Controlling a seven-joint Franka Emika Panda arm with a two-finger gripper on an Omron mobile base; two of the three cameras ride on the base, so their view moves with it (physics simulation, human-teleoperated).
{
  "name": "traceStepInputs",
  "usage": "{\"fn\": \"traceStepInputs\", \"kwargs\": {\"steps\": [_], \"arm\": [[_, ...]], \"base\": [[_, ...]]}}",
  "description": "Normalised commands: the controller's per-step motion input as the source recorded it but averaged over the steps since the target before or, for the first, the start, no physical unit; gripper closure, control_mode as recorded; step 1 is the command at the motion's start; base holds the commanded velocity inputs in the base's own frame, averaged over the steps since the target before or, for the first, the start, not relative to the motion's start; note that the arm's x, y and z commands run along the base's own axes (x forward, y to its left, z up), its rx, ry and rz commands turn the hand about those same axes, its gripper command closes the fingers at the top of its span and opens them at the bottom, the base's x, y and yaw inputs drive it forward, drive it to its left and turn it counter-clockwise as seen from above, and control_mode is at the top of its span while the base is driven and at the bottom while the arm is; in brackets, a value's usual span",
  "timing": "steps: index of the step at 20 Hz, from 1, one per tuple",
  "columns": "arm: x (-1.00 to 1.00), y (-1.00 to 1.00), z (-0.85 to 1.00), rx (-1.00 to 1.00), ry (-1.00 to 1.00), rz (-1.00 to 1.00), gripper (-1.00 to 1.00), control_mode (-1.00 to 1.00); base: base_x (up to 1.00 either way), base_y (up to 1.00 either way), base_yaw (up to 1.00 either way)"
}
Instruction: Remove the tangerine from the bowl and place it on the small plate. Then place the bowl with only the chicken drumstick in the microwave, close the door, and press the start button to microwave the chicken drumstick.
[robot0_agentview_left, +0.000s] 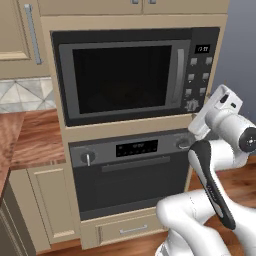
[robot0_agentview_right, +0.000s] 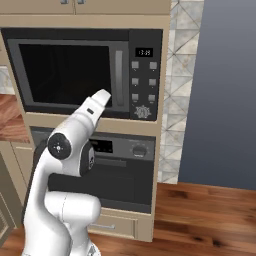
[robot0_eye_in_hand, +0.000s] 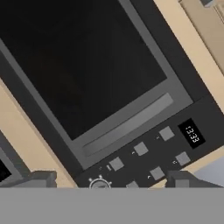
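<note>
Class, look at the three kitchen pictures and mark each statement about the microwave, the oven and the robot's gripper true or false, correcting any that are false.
1. The microwave door is shut. True.
2. The microwave's button panel sits to the left of the door. False: it is on the right side, beside the door handle.
3. An oven is built in directly below the microwave. True.
4. The gripper holds a bowl. False: in the hand view nothing sits between its fingertips, which point at the button panel.
5. The microwave display is lit with digits. True.
6. The oven door hangs open. False: it is closed flat against the oven front.
</note>
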Motion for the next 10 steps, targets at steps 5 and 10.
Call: {"fn": "traceStepInputs", "kwargs": {"steps": [5,10], "arm": [[-0.22,-0.16,-0.16,0.00,0.06,0.00,-1.00,-1.00],[0.00,0.00,-0.09,0.00,0.05,0.00,-1.00,-1.00]], "base": [[0.00,0.00,0.00],[0.00,0.00,0.00]]}}
